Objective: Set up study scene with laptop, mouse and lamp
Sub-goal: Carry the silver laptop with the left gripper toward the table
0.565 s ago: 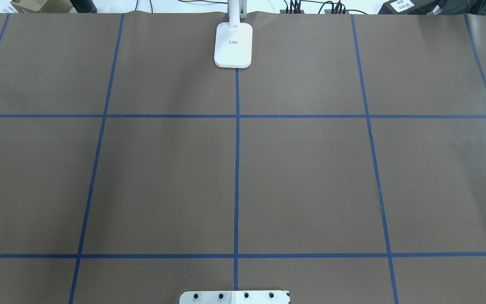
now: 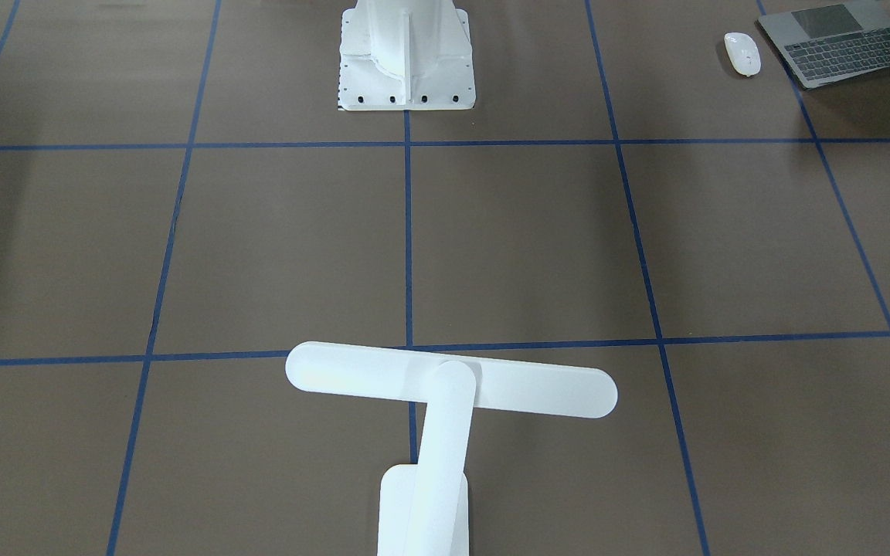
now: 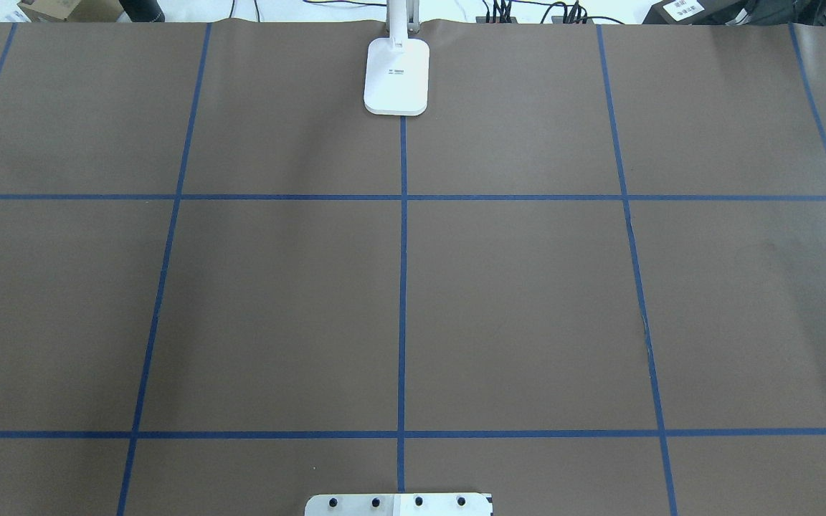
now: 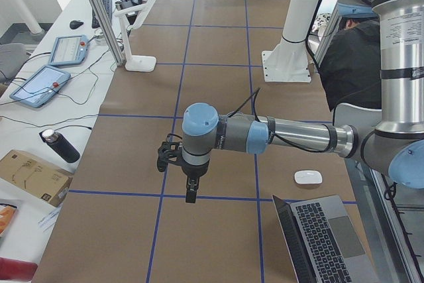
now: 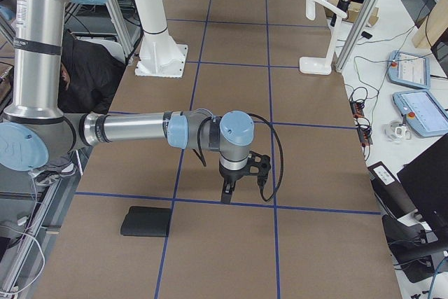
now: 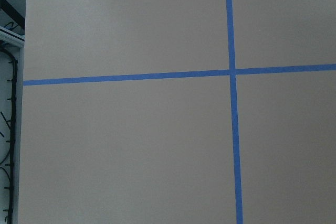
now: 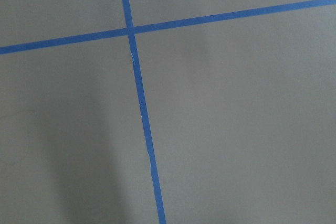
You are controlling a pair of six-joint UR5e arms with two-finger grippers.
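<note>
Left gripper (image 4: 191, 195) and right gripper (image 5: 227, 195) each hang over the table (image 3: 528, 301), touching nothing; both are fully open. Mouse (image 2: 742, 54) lies just beside laptop (image 2: 847, 42), on the robot's left of the pedestal (image 2: 406, 58). Lamp (image 2: 445, 386) stands across from the pedestal, its base label too small to read.

Silver arms (image 4: 301, 136) with light-blue joints (image 4: 199, 119)

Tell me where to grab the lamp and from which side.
Take the lamp by its slim stem, from the side, below the bar head. The head overhangs the stem and the flat, wide base, so a straight-down approach looks blocked, and the base offers little to pinch.
</note>
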